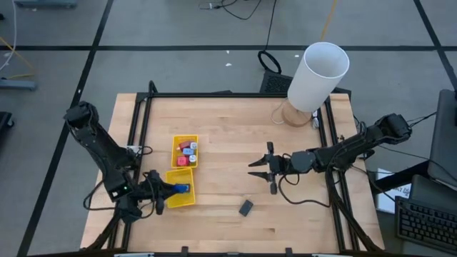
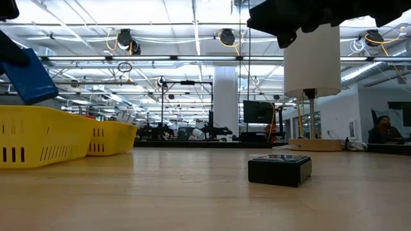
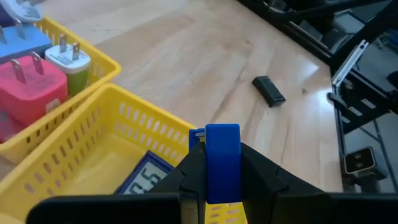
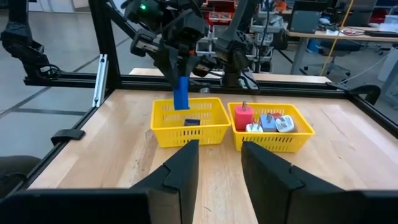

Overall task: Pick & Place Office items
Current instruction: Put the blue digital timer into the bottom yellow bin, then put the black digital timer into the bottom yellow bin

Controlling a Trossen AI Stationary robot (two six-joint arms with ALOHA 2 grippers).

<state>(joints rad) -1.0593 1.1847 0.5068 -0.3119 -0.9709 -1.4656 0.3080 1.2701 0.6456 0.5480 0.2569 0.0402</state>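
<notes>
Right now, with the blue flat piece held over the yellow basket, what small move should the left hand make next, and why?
Probably lower a little and open. The left hand is shut on the blue flat piece, which hangs over the near yellow basket, where another item already lies. The right hand waits open above the table; the dark grey rectangle is still out.

- We find open tabletop (image 1: 228, 150) right of the yellow tray (image 1: 184, 171), up to the right gripper (image 1: 260, 170) hovering there.
- Right of the tray's near end, a dark grey rectangle (image 1: 245, 208) lies alone.
- The left gripper (image 1: 171, 189) hangs over the tray's near compartment, blocking entry.
</notes>
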